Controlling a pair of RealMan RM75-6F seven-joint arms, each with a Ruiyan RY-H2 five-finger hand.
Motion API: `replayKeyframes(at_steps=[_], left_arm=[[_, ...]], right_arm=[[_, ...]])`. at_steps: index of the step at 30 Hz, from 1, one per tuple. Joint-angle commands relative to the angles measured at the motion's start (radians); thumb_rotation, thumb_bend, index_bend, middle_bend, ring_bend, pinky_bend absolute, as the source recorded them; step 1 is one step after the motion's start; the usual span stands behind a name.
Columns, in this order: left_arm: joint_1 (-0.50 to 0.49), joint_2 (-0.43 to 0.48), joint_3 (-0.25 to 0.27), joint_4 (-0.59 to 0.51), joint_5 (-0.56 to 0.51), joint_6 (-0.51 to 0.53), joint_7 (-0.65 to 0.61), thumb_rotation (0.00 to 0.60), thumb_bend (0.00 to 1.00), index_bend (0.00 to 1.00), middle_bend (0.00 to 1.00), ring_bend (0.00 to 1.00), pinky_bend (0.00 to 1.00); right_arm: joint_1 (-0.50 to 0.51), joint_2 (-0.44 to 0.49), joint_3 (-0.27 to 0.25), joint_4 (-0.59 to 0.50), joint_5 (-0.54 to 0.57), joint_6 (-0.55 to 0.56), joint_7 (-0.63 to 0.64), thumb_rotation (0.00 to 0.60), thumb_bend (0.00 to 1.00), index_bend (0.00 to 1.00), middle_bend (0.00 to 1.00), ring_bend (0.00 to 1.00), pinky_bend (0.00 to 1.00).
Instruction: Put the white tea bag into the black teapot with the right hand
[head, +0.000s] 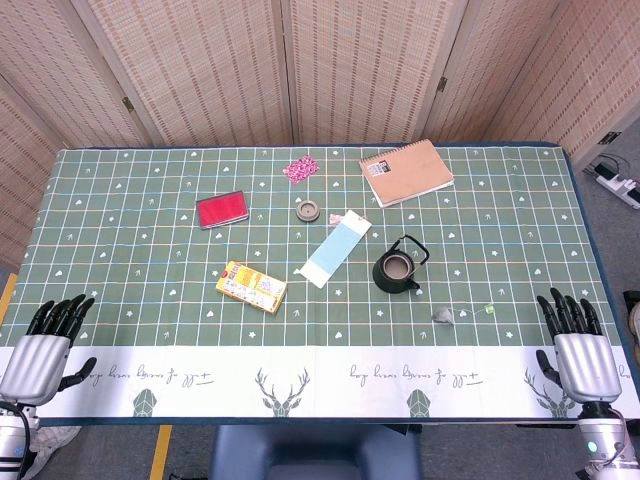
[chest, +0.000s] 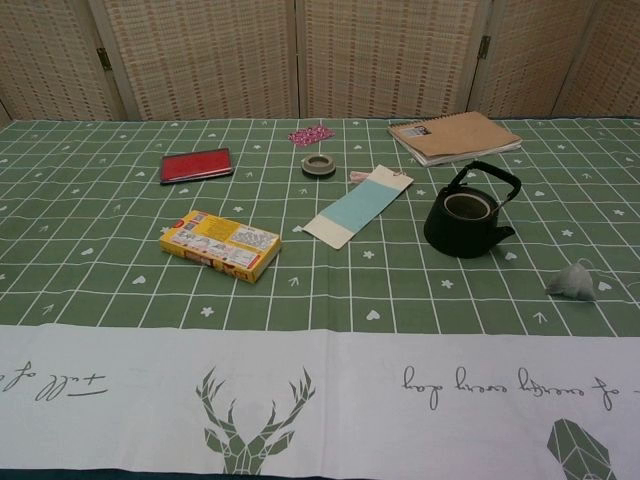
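Observation:
The black teapot (head: 398, 268) (chest: 467, 216) stands lidless on the green cloth, right of centre, its handle up. A small whitish-grey tea bag (head: 443, 316) (chest: 573, 282) lies on the cloth in front of and to the right of the teapot, with a thin string trailing right to a small tag (head: 490, 309). My right hand (head: 578, 349) hovers at the table's front right edge, fingers apart, holding nothing. At the front left edge my left hand (head: 42, 350) hovers the same way, empty. Neither hand shows in the chest view.
A yellow box (head: 251, 287) (chest: 220, 245) lies left of centre. A pale blue packet (head: 334, 249) (chest: 358, 207), a tape ring (head: 308, 211), a red case (head: 222, 209), a pink wrapper (head: 300, 169) and a brown notebook (head: 406, 171) lie further back.

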Motion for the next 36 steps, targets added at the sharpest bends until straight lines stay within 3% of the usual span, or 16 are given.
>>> replayKeyframes(at_steps=[1, 11, 17, 21, 29, 36], left_arm=[[0.002, 0.001, 0.0, -0.001, -0.003, 0.002, 0.001, 0.6, 0.26, 0.0, 0.01, 0.07, 0.07], [0.002, 0.007, 0.001, -0.004, 0.002, 0.005, -0.024, 0.6, 0.26, 0.0, 0.01, 0.06, 0.07], [0.003, 0.008, -0.003, -0.001, -0.005, 0.008, -0.035, 0.6, 0.26, 0.0, 0.01, 0.07, 0.06], [0.005, 0.012, 0.0, -0.004, 0.002, 0.014, -0.044, 0.6, 0.26, 0.0, 0.01, 0.07, 0.06], [0.008, 0.014, 0.001, -0.005, 0.004, 0.016, -0.046, 0.6, 0.26, 0.0, 0.01, 0.07, 0.06], [0.008, 0.014, 0.0, -0.004, -0.001, 0.016, -0.045, 0.6, 0.26, 0.0, 0.01, 0.07, 0.06]], right_arm=[[0.005, -0.002, 0.003, 0.003, 0.006, -0.01, -0.001, 0.6, 0.4, 0.0, 0.0, 0.0, 0.0], [0.055, -0.026, 0.023, 0.081, -0.002, -0.075, 0.044, 0.6, 0.4, 0.02, 0.0, 0.0, 0.0], [0.126, -0.074, 0.049, 0.231, 0.01, -0.175, 0.118, 0.6, 0.4, 0.34, 0.0, 0.0, 0.0], [0.159, -0.126, 0.052, 0.325, -0.003, -0.205, 0.148, 0.6, 0.4, 0.47, 0.0, 0.0, 0.0], [0.21, -0.221, 0.051, 0.492, -0.004, -0.278, 0.23, 0.6, 0.4, 0.5, 0.0, 0.0, 0.0], [0.233, -0.288, 0.042, 0.597, -0.007, -0.311, 0.269, 0.6, 0.4, 0.44, 0.0, 0.0, 0.0]])
